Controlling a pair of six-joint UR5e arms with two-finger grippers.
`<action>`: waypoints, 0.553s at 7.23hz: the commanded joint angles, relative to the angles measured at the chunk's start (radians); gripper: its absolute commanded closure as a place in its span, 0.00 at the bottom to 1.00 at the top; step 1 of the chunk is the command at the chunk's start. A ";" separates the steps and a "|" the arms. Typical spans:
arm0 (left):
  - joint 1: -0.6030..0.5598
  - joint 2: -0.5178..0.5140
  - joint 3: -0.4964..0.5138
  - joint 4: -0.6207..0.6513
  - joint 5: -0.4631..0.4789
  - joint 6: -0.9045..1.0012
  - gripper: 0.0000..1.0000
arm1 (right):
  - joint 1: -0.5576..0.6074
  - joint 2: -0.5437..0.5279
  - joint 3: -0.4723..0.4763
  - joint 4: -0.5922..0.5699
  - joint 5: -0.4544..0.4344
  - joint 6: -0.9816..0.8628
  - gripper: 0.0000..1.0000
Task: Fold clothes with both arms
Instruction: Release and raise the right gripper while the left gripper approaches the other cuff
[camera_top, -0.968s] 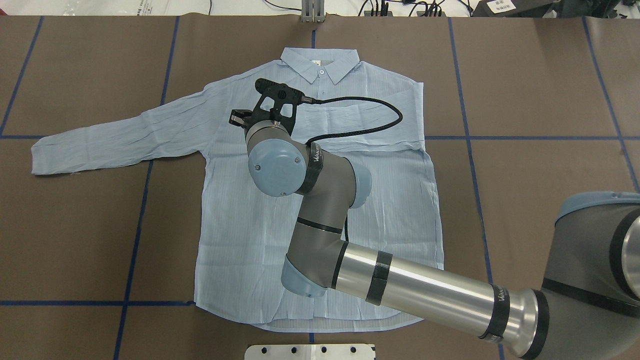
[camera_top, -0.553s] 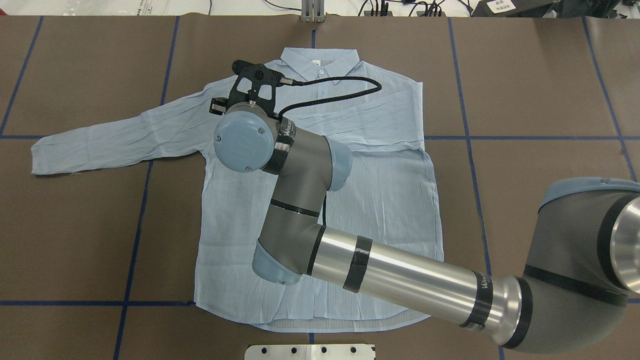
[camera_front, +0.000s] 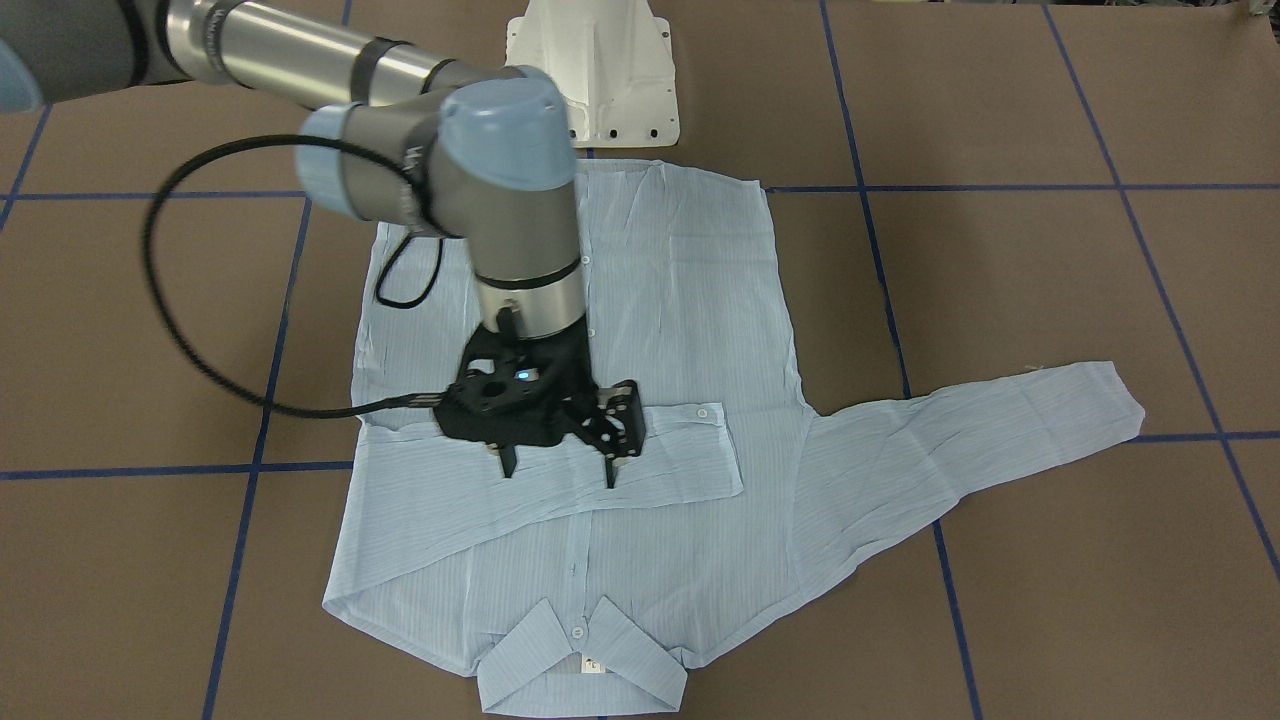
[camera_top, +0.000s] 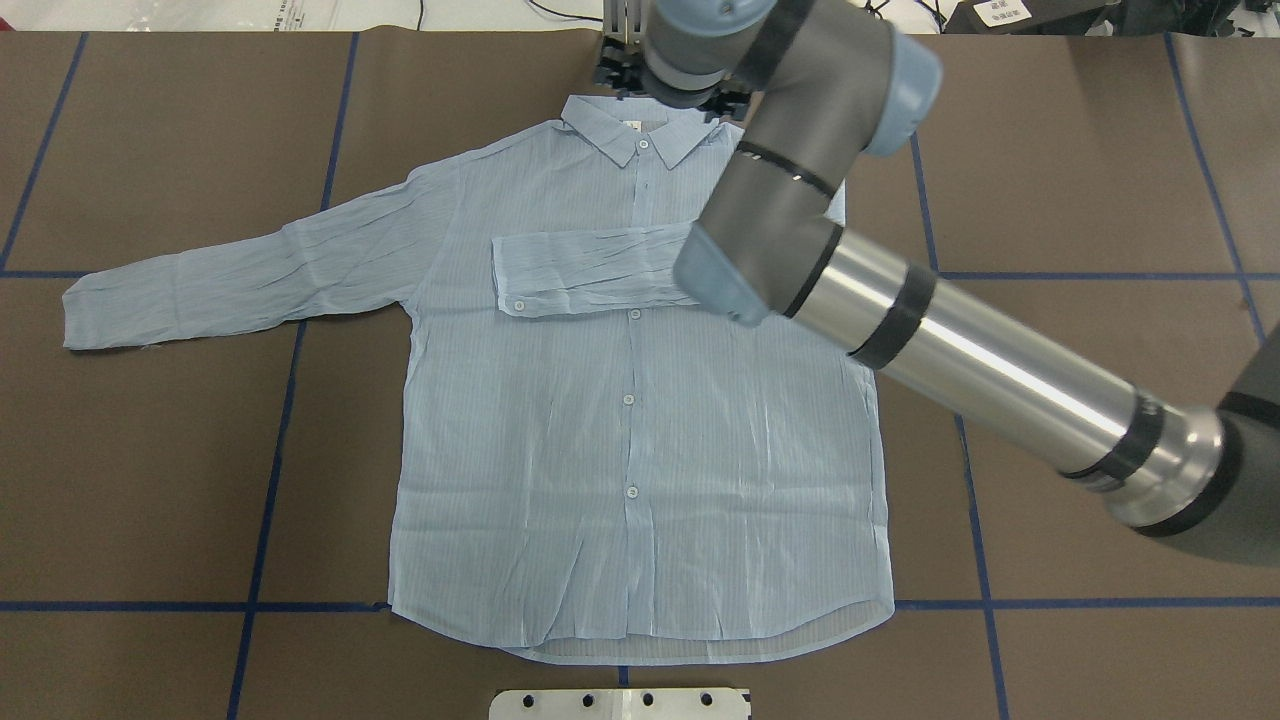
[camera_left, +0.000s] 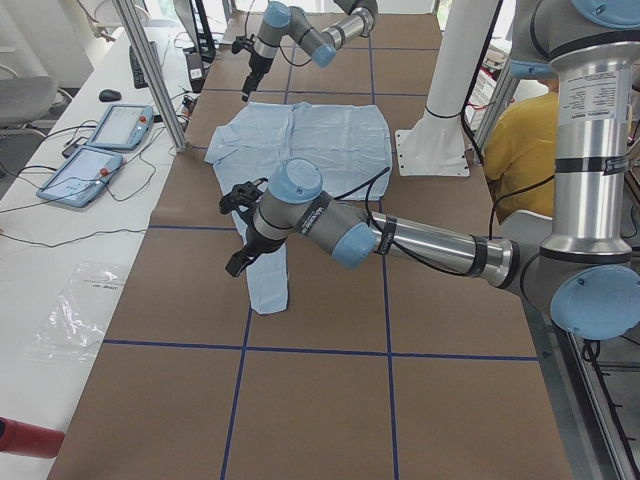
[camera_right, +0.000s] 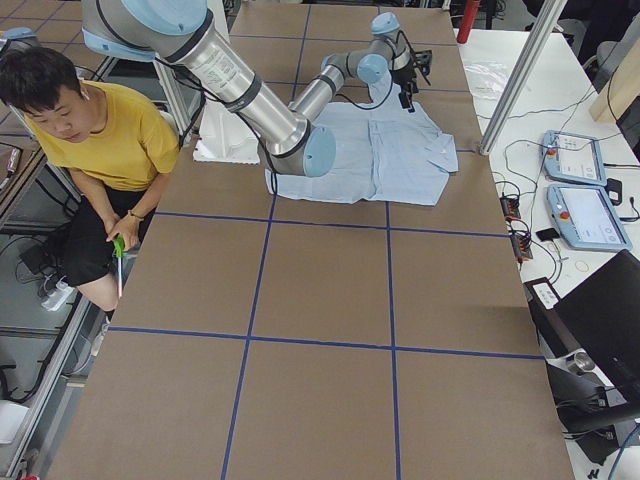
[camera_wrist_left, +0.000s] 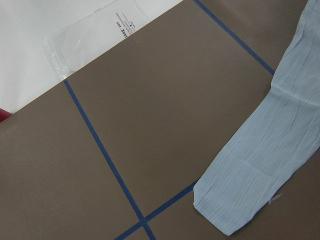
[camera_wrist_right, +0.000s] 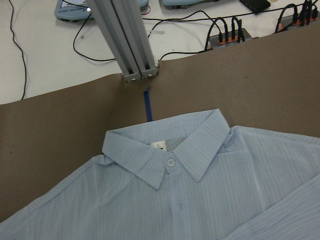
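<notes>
The pale-blue shirt (camera_top: 620, 430) lies flat, buttoned side up, with its collar (camera_wrist_right: 170, 160) at the table's far edge. One sleeve (camera_top: 590, 270) is folded across the chest. The other sleeve (camera_top: 230, 275) lies stretched out sideways. In the overhead view my right arm (camera_top: 800, 130) reaches over the collar and its wrist hides the gripper. In the front view my right gripper (camera_front: 560, 472) hangs open high above the folded sleeve (camera_front: 660, 450), holding nothing. My left gripper (camera_left: 236, 262) shows only in the left side view, over the stretched sleeve's cuff (camera_wrist_left: 240, 200). I cannot tell its state.
The white pedestal base (camera_top: 620, 703) stands at the near edge. An aluminium post (camera_wrist_right: 130, 45) and cables stand beyond the collar. A seated person in yellow (camera_right: 110, 130) is beside the robot. Control tablets (camera_left: 100, 140) and a plastic bag (camera_wrist_left: 100, 30) lie off the brown mat.
In the overhead view my right arm has swung from over the shirt's chest up and right to above the collar. The folded sleeve now lies uncovered across the chest.
</notes>
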 joint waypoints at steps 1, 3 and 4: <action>0.068 0.025 0.109 -0.198 0.001 -0.192 0.00 | 0.253 -0.282 0.187 -0.008 0.307 -0.347 0.00; 0.192 0.029 0.368 -0.711 0.072 -0.582 0.02 | 0.366 -0.460 0.265 0.003 0.406 -0.574 0.00; 0.284 0.027 0.445 -0.848 0.168 -0.698 0.02 | 0.413 -0.532 0.283 0.006 0.447 -0.646 0.00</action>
